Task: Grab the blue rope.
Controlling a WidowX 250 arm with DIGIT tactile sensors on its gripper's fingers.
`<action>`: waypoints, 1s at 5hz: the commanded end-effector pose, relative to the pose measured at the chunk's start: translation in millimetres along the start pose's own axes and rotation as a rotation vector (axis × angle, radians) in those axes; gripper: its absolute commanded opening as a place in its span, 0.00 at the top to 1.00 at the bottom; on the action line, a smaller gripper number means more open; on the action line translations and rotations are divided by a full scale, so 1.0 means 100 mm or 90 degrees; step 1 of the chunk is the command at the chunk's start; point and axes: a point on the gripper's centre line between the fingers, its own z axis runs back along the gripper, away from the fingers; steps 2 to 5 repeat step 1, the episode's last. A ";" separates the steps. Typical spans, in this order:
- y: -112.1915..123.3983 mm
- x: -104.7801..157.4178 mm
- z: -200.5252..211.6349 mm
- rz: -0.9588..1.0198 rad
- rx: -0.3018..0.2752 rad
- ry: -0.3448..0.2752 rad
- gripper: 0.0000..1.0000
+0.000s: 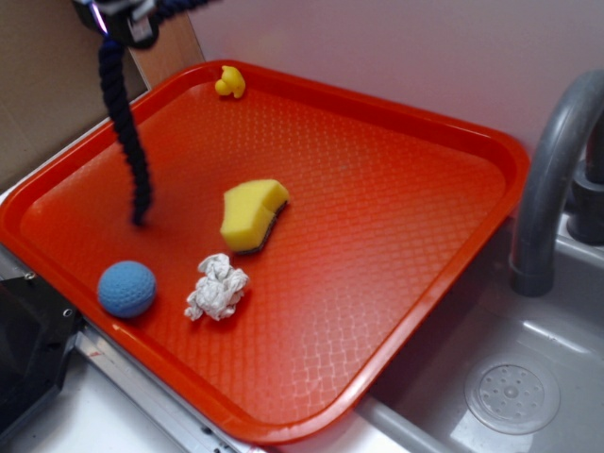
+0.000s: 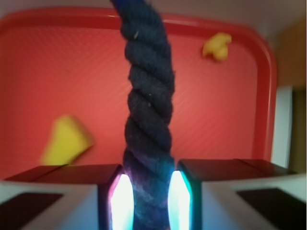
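— One end of the blue rope [image 1: 125,113] hung free, did it?
— It did. The pincer [image 2: 146,191] was pinching the blue rope [image 2: 146,105] between its two pads; in the wrist view the dark twisted cord ran straight out from between them, filling the gap.
— Where was the pincer [image 1: 118,17] in the exterior view?
— At the top left corner, mostly cut off by the frame, above the far left side of the red tray [image 1: 396,189]. The cord dangled from it, its lower tip close over the tray floor; whether it touched the floor I could not tell.
— What else lay on the tray?
— A yellow sponge [image 1: 251,213] with a dark underside sat near the middle. A crumpled white paper [image 1: 217,287] lay just in front of it, and a light blue ball [image 1: 126,289] rested near the front left rim. A small yellow rubber duck [image 1: 229,82] stood at the far rim.
— And beside the tray?
— A grey faucet [image 1: 552,170] rose on the right, over a sink [image 1: 514,392] with a round drain.
— Did the wrist camera catch the toys?
— Blurred, yes: the sponge [image 2: 64,141] at left, the duck [image 2: 217,46] at upper right, with the tray's [image 2: 57,72] rim behind.
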 end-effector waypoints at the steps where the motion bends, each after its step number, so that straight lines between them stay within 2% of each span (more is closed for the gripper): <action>1: -0.04 0.02 0.14 0.119 0.006 -0.017 1.00; 5: -0.04 0.02 0.14 0.119 0.006 -0.017 1.00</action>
